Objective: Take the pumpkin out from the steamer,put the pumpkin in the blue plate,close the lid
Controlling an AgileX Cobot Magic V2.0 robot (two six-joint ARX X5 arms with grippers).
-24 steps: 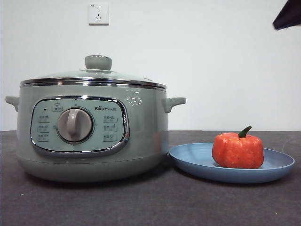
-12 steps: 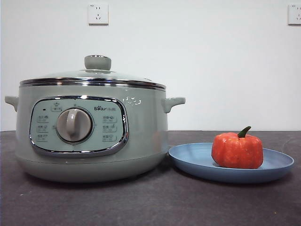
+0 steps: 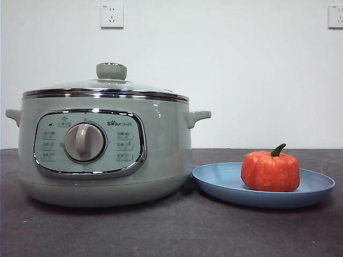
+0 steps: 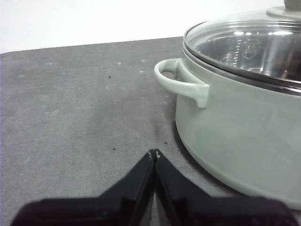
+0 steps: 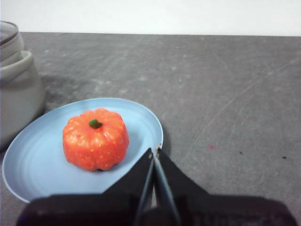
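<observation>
The sage-green steamer stands at the left of the front view with its glass lid seated on it. The orange pumpkin sits upright on the blue plate to the steamer's right. My left gripper is shut and empty, beside the steamer near a side handle. My right gripper is shut and empty, just outside the rim of the blue plate, with the pumpkin apart from it. Neither arm shows in the front view.
Dark grey table under everything. A white wall with two sockets stands behind. Open tabletop lies beside the steamer in the left wrist view and beyond the plate in the right wrist view.
A black arm tip at the front view's top right corner has gone out of view, uncovering a wall socket. Steamer, lid, plate and pumpkin have not moved.
</observation>
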